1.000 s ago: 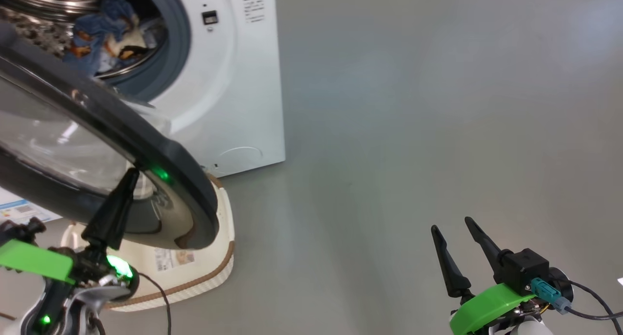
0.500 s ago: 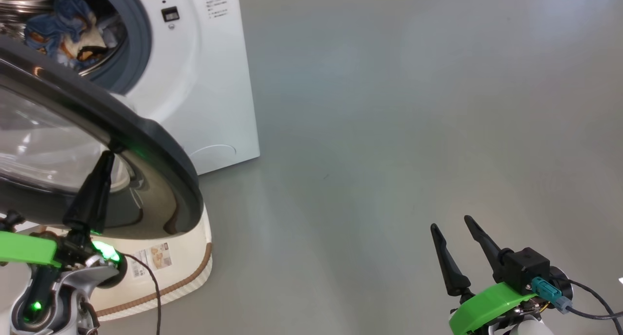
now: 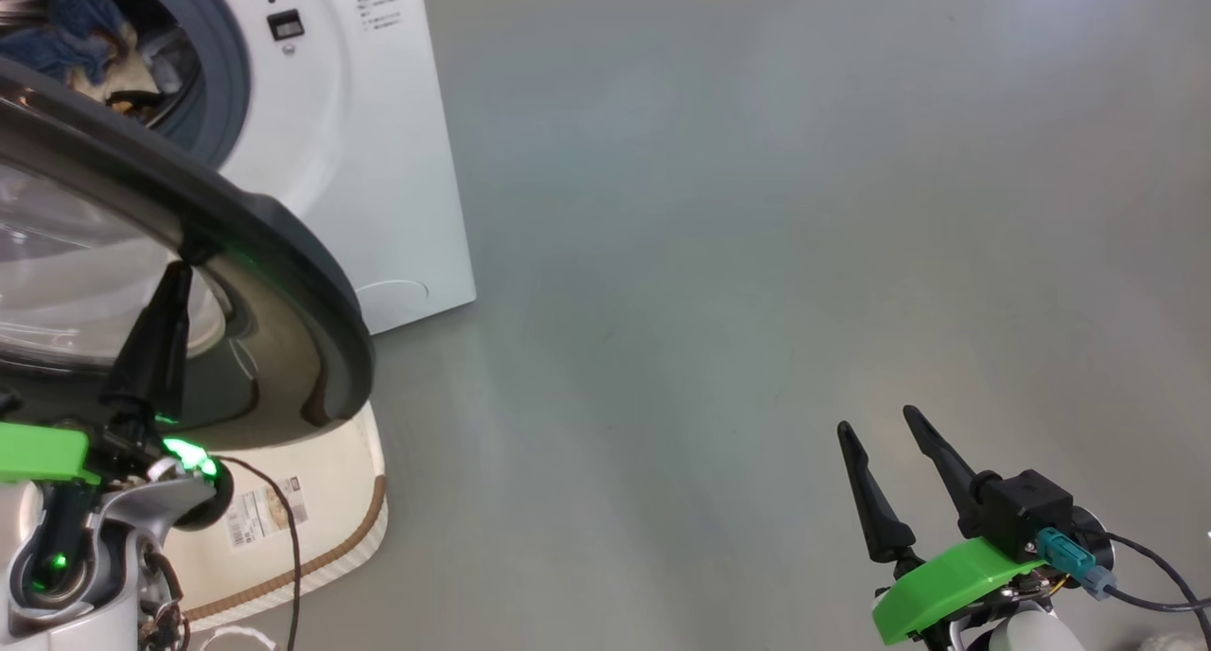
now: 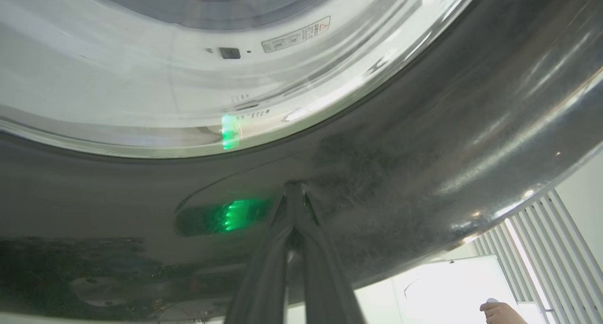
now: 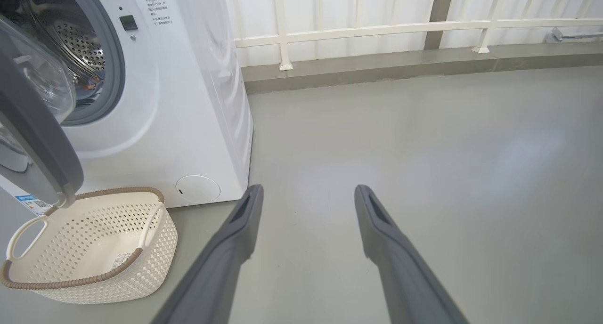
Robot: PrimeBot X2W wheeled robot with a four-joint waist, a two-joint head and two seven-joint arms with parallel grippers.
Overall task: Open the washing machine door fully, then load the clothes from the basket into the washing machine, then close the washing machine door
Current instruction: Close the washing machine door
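Washing machine door (image 3: 284, 282) stood ajar at 9 o'clock in the head view, above the empty basket (image 5: 155, 253). Clothes (image 3: 71, 26) lay inside the washing machine (image 3: 378, 159). Left gripper (image 4: 294, 188), fingers pressed together, met the door's black rim. Right gripper (image 3: 876, 420) gaped, empty. Door judged heavy, rigid and slick: push the rim, not the glass (image 3: 66, 282).

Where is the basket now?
The basket sits on the floor at the lower left of the right wrist view, in front of the washing machine and beneath its open door.

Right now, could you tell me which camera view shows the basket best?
The right wrist view: the basket stands nearly whole before the washing machine, its inside empty. In the head view the washing machine door covers most of it.
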